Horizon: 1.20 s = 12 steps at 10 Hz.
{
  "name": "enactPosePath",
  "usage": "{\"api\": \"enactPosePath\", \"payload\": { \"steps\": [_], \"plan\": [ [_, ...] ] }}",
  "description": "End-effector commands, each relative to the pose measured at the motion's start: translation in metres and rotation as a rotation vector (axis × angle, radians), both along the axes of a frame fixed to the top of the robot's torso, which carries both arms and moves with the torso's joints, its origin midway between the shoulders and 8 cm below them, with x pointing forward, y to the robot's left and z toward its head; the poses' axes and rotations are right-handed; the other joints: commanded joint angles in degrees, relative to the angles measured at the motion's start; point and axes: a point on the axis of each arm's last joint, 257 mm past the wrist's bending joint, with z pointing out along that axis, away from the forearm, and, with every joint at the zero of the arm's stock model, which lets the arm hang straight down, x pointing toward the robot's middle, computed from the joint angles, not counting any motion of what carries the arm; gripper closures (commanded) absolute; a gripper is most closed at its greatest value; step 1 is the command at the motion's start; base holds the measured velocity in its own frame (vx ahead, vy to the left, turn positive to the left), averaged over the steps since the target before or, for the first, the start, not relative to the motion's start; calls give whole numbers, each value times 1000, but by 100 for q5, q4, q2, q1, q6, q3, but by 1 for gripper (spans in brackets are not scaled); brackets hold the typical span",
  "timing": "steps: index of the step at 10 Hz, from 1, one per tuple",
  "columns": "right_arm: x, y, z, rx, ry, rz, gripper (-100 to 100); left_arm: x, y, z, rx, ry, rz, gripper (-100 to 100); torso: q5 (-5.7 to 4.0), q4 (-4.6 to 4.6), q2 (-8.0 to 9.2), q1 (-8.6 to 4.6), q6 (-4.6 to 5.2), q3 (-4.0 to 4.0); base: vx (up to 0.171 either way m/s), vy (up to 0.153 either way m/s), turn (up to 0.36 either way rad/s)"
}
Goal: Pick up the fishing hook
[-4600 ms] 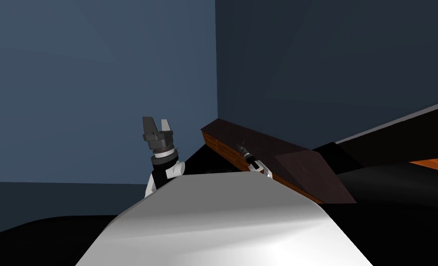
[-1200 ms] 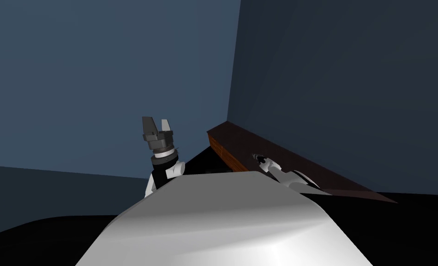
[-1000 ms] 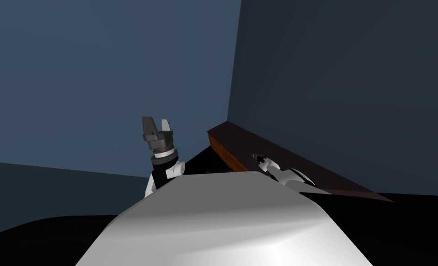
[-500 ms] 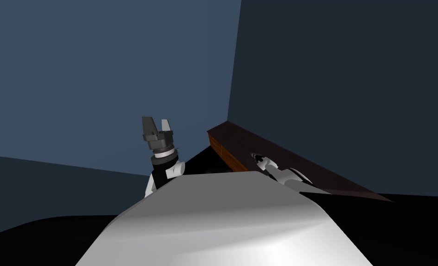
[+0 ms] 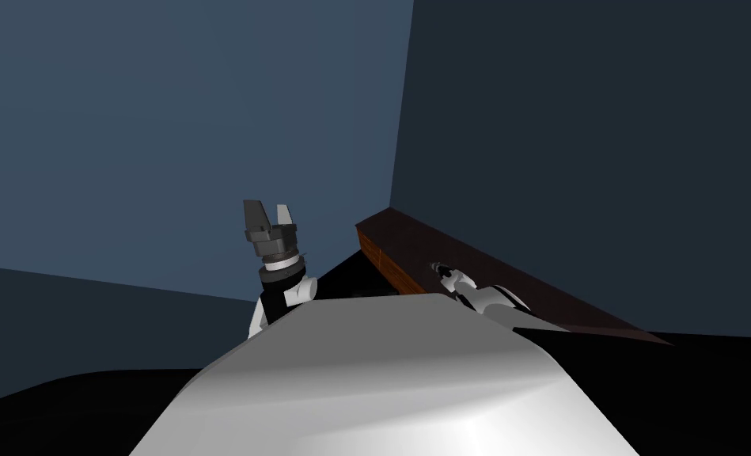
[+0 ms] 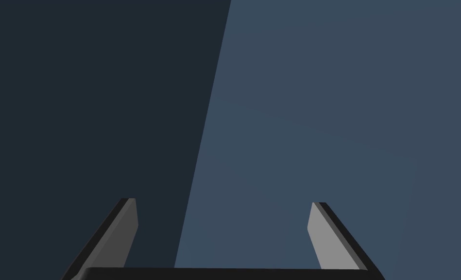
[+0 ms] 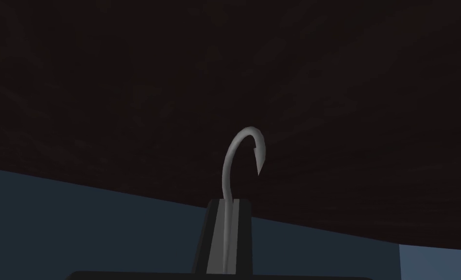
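Observation:
The fishing hook (image 7: 241,146) is a thin grey metal hook with a barbed tip. Its shank runs down between the two fingers of my right gripper (image 7: 228,203), which are shut together on it, and its bend curls above the fingertips. Behind it lies a dark brown wooden surface (image 7: 224,73). In the head view my right gripper (image 5: 438,269) rests low over the dark wooden top (image 5: 413,237) of a piece of furniture in the room's corner. My left gripper (image 5: 268,209) is raised beside my chest and stands open with nothing between its fingers (image 6: 318,236).
The wooden furniture has a lighter brown front edge (image 5: 385,265) and stands against dark blue walls (image 5: 207,119). A black area (image 5: 682,380) lies to the right of my chest, beyond the furniture.
My right gripper has shut on the hook's shank over the last half second. Earlier my head view swung, shifting the furniture and corner to the right. The left arm has not moved.

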Motion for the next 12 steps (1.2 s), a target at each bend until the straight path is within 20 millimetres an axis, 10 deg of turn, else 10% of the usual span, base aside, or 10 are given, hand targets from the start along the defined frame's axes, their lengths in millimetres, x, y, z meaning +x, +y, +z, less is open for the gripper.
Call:
{"api": "enactPosePath", "payload": {
  "steps": [1,3,4,5,12],
  "plan": [
    [0,0,0,0,0,0,100,0,0,0,0,0,0,0,0,0,0,0,0,0,0,0,0],
    [0,0,0,1,-1,-1,100,0,0,0,0,0,0,0,0,-2,-2,3,-1,-2,0,0,0],
    [0,0,0,1,-1,-1,0,0,0,0,0,0,0,0,1,-2,-2,4,-1,-2,0,0,0],
    [-9,-10,1,-9,10,-6,100,0,0,0,0,0,0,0,2,-2,-2,4,-1,-2,28,17,-35],
    [-37,-28,8,-23,16,13,100,0,0,0,0,0,0,0,7,-4,-19,22,-7,-11,49,34,-49]
  ]
}}
